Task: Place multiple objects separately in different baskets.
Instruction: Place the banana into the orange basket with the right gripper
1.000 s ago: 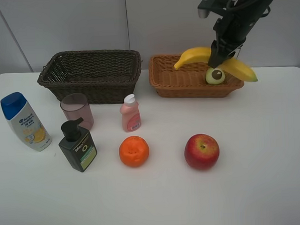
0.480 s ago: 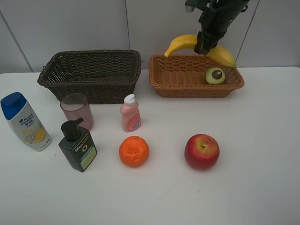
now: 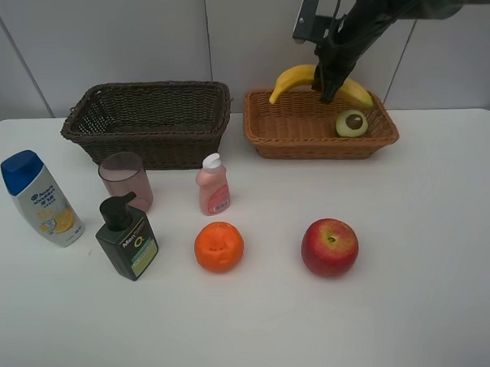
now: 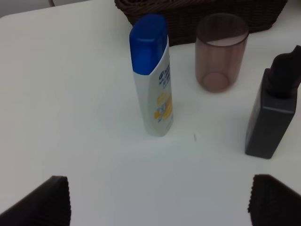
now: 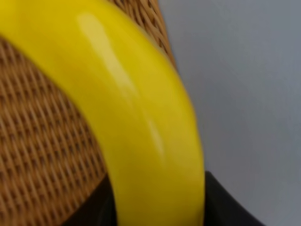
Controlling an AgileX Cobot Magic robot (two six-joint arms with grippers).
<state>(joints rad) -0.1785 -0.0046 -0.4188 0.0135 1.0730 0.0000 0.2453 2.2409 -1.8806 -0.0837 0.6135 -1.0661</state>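
Note:
My right gripper (image 3: pixel 328 81) is shut on the yellow banana (image 3: pixel 293 76) and holds it over the back rim of the light tan basket (image 3: pixel 321 152). The right wrist view shows the banana (image 5: pixel 141 108) close up against the basket weave (image 5: pixel 42 141). An avocado half (image 3: pixel 351 123) lies in that basket. The dark brown basket (image 3: pixel 149 123) holds nothing that I can see. On the table stand the shampoo bottle (image 3: pixel 41 199), pink cup (image 3: pixel 125 180), dark pump bottle (image 3: pixel 127 237) and small pink bottle (image 3: pixel 213 185). The orange (image 3: pixel 219 246) and red apple (image 3: pixel 329 246) lie in front. My left gripper (image 4: pixel 160 200) is open above the table near the shampoo bottle (image 4: pixel 153 75).
The white table (image 3: pixel 413 306) ends at a grey wall behind the baskets. The left wrist view also shows the cup (image 4: pixel 221 52) and pump bottle (image 4: pixel 275 113) beside the shampoo bottle. The left arm is out of the exterior view.
My right gripper has carried the banana left and toward the back of the tan basket, first rising, then dropping slightly. Nothing else has moved.

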